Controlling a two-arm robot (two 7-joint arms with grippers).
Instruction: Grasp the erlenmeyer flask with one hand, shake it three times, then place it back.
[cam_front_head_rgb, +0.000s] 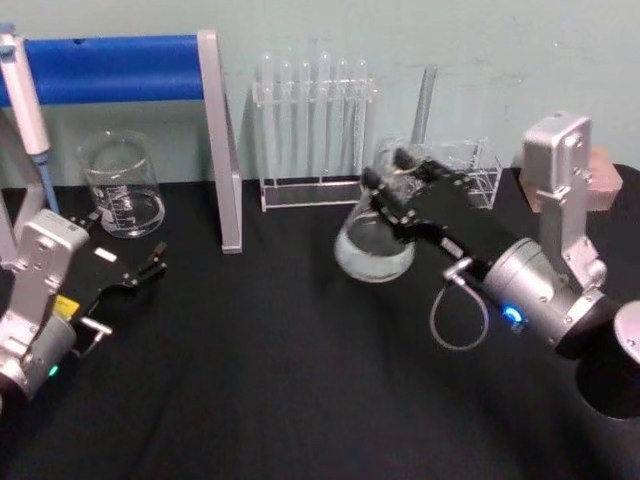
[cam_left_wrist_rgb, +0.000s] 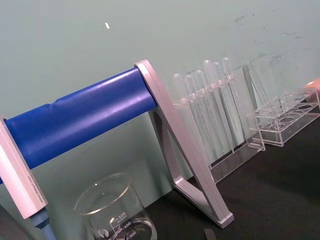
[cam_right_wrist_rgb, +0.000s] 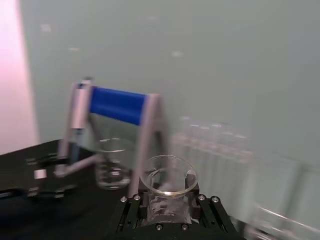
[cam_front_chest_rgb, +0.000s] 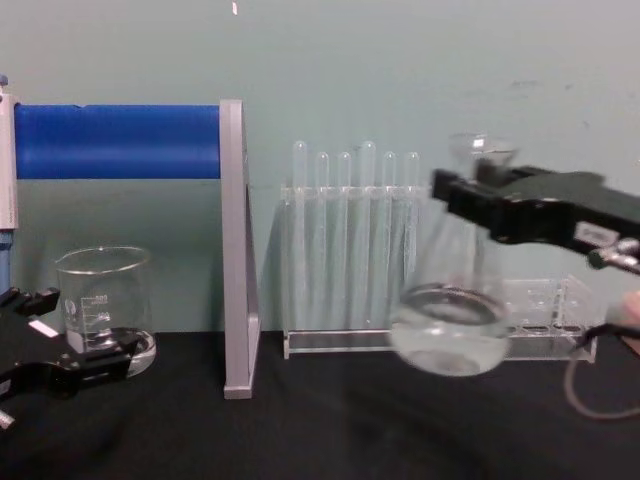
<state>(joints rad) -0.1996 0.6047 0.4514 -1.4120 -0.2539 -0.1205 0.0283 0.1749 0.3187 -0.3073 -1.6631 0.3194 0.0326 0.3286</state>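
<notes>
Right black end effector (cam_front_head_rgb: 385, 185) grips the narrow neck of the clear glass conical flask (cam_front_head_rgb: 375, 245), seemingly raised just off the black counter (cam_front_head_rgb: 280, 380) before the clear test-tube rack (cam_front_head_rgb: 315, 150); the left end effector (cam_front_head_rgb: 140, 272) lies open, empty, at the counter's left. Smooth, breakable and bottom-heavy with liquid in its base, the flask is probably best held firmly under its flared rim.
</notes>
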